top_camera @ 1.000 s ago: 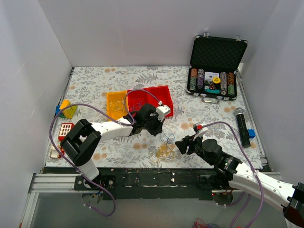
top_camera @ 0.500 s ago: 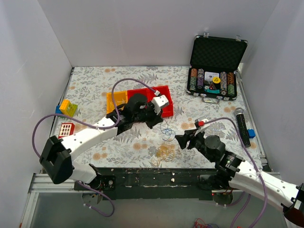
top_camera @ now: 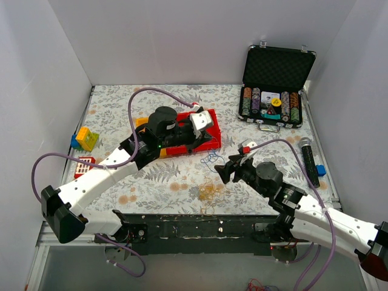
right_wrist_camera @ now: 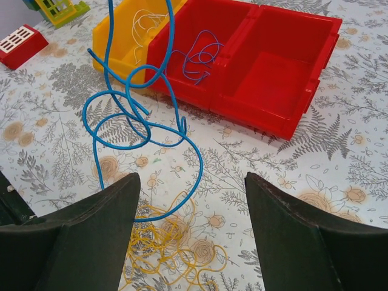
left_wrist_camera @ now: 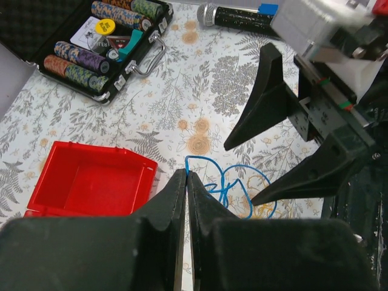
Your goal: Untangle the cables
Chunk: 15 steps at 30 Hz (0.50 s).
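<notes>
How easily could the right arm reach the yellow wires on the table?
Probably easily: its open tool hangs close over the yellow wires, though blue wire loops dangle between.

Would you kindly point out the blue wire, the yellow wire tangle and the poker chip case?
blue wire [right_wrist_camera: 171,24], right wrist view, on the raised strand near the top edge.
yellow wire tangle [right_wrist_camera: 167,236], right wrist view, middle of the heap.
poker chip case [top_camera: 279,63], top external view, open lid's lining.

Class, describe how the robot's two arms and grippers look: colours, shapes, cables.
Both arms have white links and black joints: left arm, right arm. A thin purple cable loops along each. The left gripper and right gripper have black, tapering, pointed fingers.
</notes>
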{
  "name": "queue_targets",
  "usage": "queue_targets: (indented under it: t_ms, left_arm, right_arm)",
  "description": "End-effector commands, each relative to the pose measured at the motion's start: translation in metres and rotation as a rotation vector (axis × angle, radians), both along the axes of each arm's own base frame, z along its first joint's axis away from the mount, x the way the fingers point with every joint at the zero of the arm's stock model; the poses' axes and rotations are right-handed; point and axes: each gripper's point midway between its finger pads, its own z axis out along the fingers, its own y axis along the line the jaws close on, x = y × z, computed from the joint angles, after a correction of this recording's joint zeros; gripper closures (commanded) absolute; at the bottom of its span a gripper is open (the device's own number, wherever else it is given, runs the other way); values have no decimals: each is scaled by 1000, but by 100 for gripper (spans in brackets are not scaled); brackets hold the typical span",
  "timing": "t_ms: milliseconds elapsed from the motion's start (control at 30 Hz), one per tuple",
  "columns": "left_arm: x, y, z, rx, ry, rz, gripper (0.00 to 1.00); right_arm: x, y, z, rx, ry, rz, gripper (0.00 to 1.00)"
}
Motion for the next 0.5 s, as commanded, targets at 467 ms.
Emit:
queue_targets:
  t_ms: [467]
  left_arm:
    - [58, 50, 39, 2, -236, 424, 100]
  right_arm:
    - [3, 9, 22, 152, -48, -3, 22]
